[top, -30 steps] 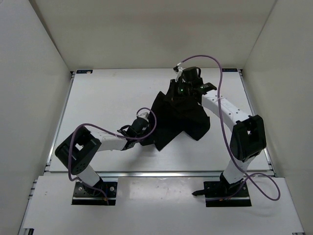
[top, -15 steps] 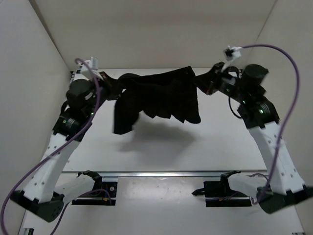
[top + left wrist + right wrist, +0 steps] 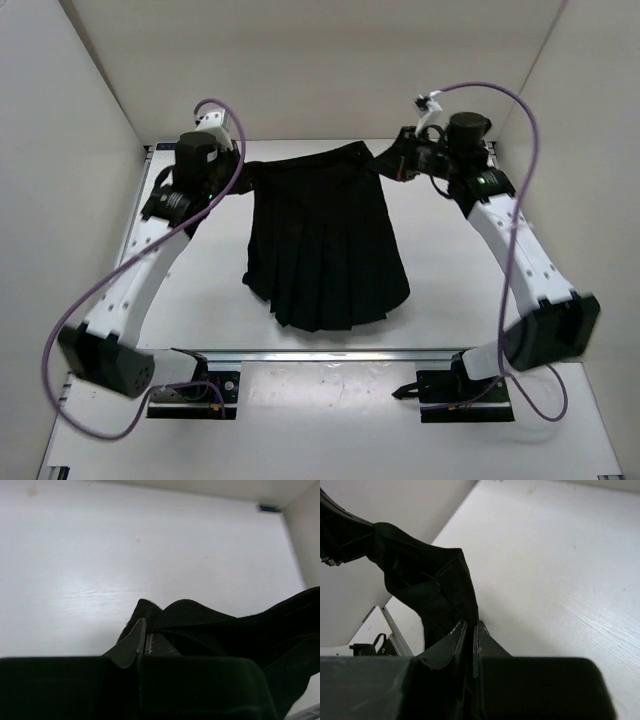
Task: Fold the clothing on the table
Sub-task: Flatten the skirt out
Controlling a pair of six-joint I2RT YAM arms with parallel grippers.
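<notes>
Where pincers (image 3: pixel 243 171) (image 3: pixel 386 165) clamp skirt (image 3: pixel 325 250), its corners hide.

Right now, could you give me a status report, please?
Left hand and right hand shut on skirt waistband corners. Skirt stretched between, hem on near side. No obstruction seen.

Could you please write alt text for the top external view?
A black pleated skirt is spread over a white table, waistband far, hem near. The left arm and right arm each hold a waistband corner in shut jaws.

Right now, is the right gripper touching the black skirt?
Touching. The right wrist view shows the right gripper pinching the black skirt, its jaws shut on the fabric.
</notes>
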